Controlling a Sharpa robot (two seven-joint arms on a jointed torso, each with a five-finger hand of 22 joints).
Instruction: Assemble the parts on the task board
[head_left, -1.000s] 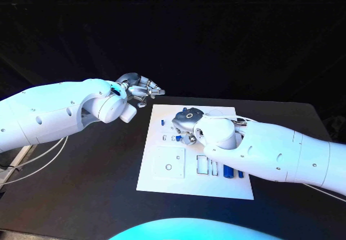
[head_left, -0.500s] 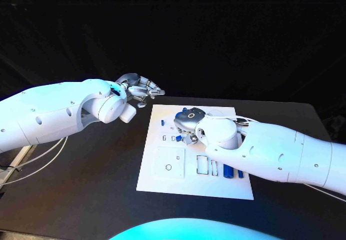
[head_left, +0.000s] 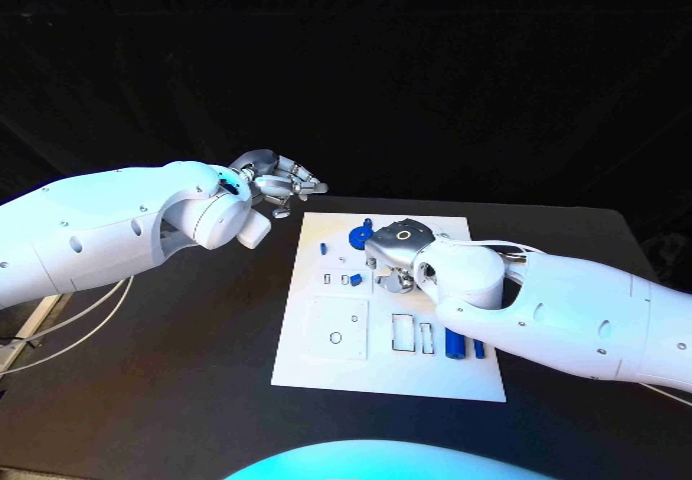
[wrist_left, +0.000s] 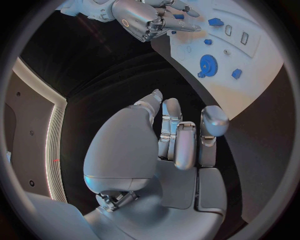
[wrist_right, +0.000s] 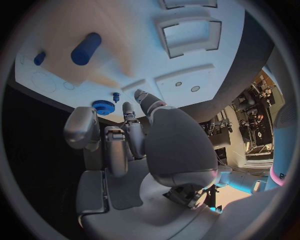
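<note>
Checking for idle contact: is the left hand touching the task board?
Apart. The head view shows the left hand over bare black table beyond the task board's corner, and the left wrist view shows dark table between its fingers and the board.

Task board (head_left: 332, 365): white
Gear (head_left: 361, 237): blue
Cylinder (head_left: 456, 343): blue
Small parts (wrist_left: 215, 22): blue
Table (head_left: 173, 380): black
Hands (head_left: 281, 182): silver
Arms (head_left: 101, 235): white

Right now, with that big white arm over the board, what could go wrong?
The right hand hangs low over the task board, holding nothing; it might knock the loose blue gear nearby. The arm also hides part of the board from the head view. The left hand waits off the board.
</note>
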